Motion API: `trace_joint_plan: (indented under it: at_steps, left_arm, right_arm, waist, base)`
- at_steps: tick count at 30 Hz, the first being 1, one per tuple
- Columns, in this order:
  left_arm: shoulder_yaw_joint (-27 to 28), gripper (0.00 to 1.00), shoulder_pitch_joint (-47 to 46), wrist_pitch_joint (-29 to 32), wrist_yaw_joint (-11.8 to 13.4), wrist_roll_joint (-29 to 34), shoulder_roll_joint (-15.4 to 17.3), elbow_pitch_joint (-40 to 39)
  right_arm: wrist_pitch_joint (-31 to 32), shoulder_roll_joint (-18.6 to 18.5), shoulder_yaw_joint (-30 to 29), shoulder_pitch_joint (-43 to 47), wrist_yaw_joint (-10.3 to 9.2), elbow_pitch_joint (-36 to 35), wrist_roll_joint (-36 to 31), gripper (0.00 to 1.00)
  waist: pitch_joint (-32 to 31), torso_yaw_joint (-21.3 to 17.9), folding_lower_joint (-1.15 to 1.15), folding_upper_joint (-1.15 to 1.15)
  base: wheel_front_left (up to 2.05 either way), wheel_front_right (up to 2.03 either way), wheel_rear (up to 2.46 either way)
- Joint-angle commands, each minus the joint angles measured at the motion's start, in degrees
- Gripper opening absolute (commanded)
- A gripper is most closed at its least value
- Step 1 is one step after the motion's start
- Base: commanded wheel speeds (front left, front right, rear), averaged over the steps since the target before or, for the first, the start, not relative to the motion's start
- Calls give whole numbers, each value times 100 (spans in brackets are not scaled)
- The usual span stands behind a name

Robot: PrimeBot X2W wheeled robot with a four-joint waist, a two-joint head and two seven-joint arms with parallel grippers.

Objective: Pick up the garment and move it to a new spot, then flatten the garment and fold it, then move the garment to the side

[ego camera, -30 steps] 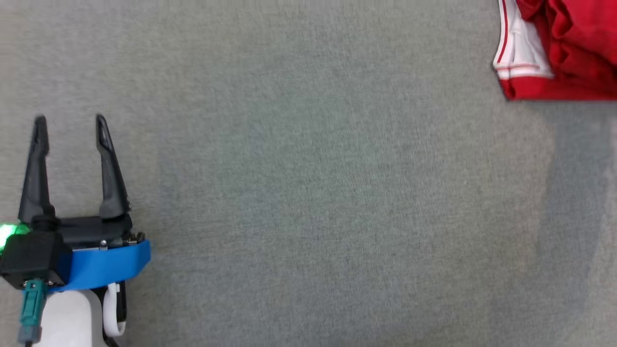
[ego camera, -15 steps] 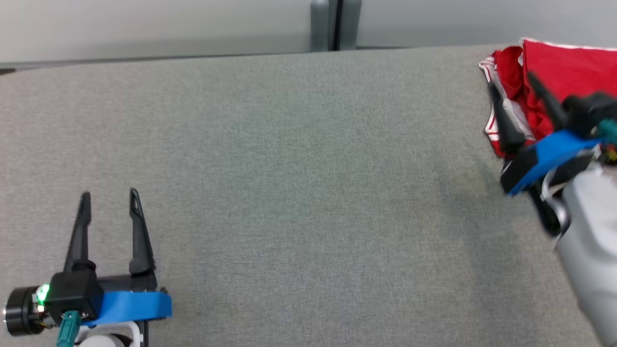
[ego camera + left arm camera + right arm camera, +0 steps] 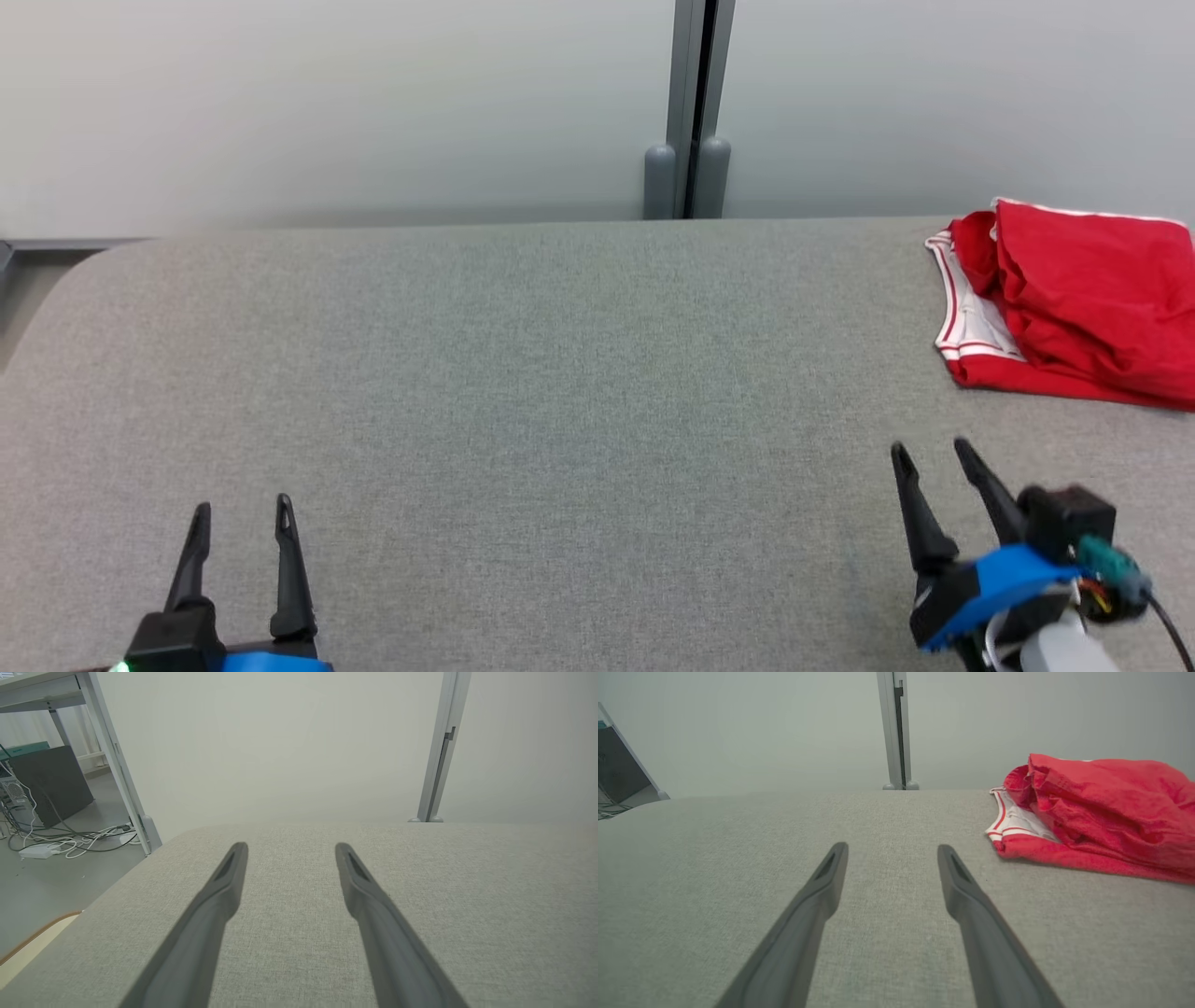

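The garment (image 3: 1074, 303) is red with white-and-red striped trim, folded into a rumpled stack at the far right of the grey table (image 3: 560, 373); the right wrist view has the garment (image 3: 1097, 812) ahead and to the right of my fingers. My right gripper (image 3: 931, 453) is open and empty, low at the right, a short way in front of the garment and not touching it. My left gripper (image 3: 241, 507) is open and empty at the lower left, far from the cloth. In the left wrist view its fingers (image 3: 224, 891) hover over bare table.
A pale wall with a grey vertical post (image 3: 689, 103) stands behind the table. The table's left corner is rounded (image 3: 154, 854); beyond it are a desk leg (image 3: 117, 760), floor cables (image 3: 70, 842) and a dark computer case (image 3: 51, 784).
The head camera has tilted up, so the wall and far table edge now show. My right gripper has drawn back from over the garment to the table in front of it.
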Motion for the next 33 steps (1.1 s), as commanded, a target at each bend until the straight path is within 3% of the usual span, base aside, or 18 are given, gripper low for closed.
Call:
trace_joint_plan:
  at_steps: [1,10,33]
  left_arm:
    - [8,100,44,-12,-20,-31,-18,41]
    - [59,100,196,-12,-85,-64,-66,289]
    - [75,100,-2,-11,-99,-58,-52,823]
  right_arm:
    - [-29,57,-88,198,0,-89,-67,100]
    - [-28,473,-601,1131,1,-661,-311,100]
    - [-28,627,-756,1416,1,-664,-525,100]
  waist:
    - [-96,-33,2,2]
    - [-362,-24,2,2]
    - [-494,32,2,2]
  base:
    - [0,0,0]
    - [0,0,0]
    - [0,0,0]
